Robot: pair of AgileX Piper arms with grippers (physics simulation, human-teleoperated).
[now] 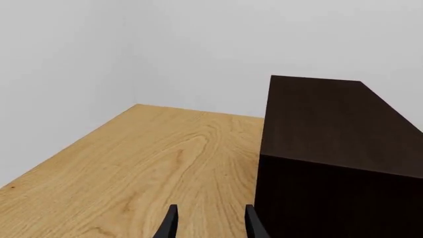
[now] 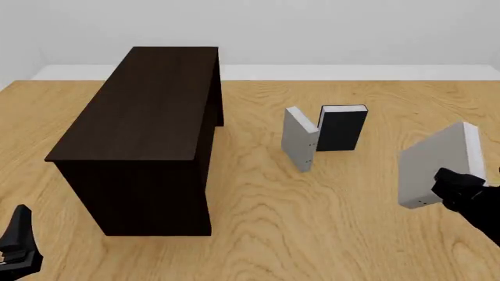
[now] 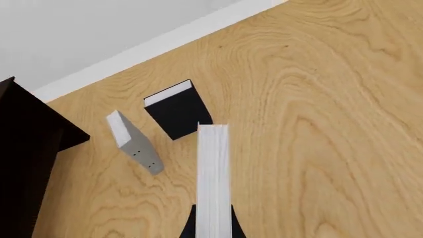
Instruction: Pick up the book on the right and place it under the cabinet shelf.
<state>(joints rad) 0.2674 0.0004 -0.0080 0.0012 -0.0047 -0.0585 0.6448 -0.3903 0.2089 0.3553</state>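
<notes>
Right gripper: enters at the front view's right edge, jaws closed on the book, which is held tilted. Left gripper: low at the near left corner, fingers parted, holding nothing.

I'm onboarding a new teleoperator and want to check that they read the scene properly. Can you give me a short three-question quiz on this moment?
1. True or false: the right claw holds the light-grey book off the table.
2. Which stands nearest the dark brown cabinet? A) black-covered book B) second grey book C) the held book
3. Fill in: the left claw is ____, with nothing between its fingers.

Key: 1 true; 2 B; 3 open
</notes>
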